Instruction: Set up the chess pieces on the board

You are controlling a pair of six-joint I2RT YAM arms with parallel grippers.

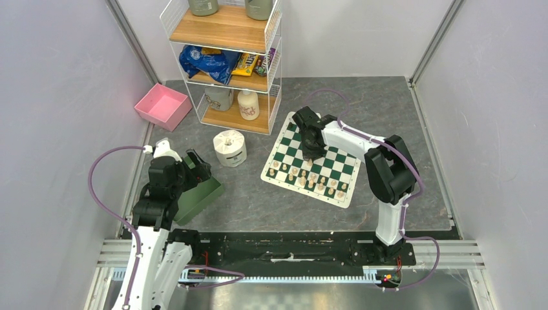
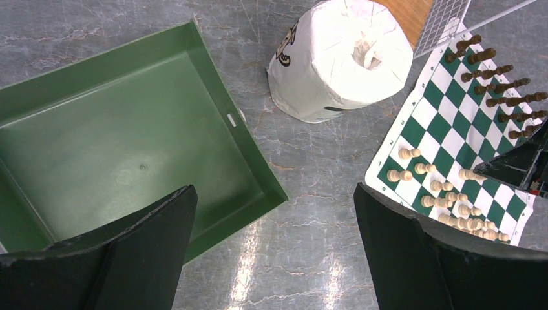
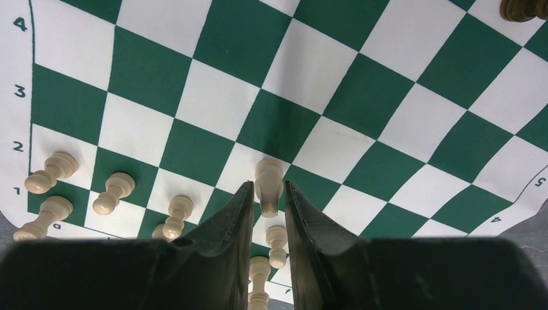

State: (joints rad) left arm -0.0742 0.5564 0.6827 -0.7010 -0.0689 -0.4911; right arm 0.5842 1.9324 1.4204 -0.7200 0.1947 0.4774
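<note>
right gripper [image 3: 269, 188] closing around turned cream piece [image 3: 268, 175], top between jaws, over checkered board [image 3: 213, 84] mid-counter | left gripper [image 2: 274, 190] spread wide above smooth green bin [image 2: 116, 148] near left edge

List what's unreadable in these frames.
Top external: right gripper covers board squares beneath; chess pieces too small to identify.
Right wrist: fingers hide part of the board's edge.
Left wrist: frame edge and right arm crop the board's far corner.
</note>
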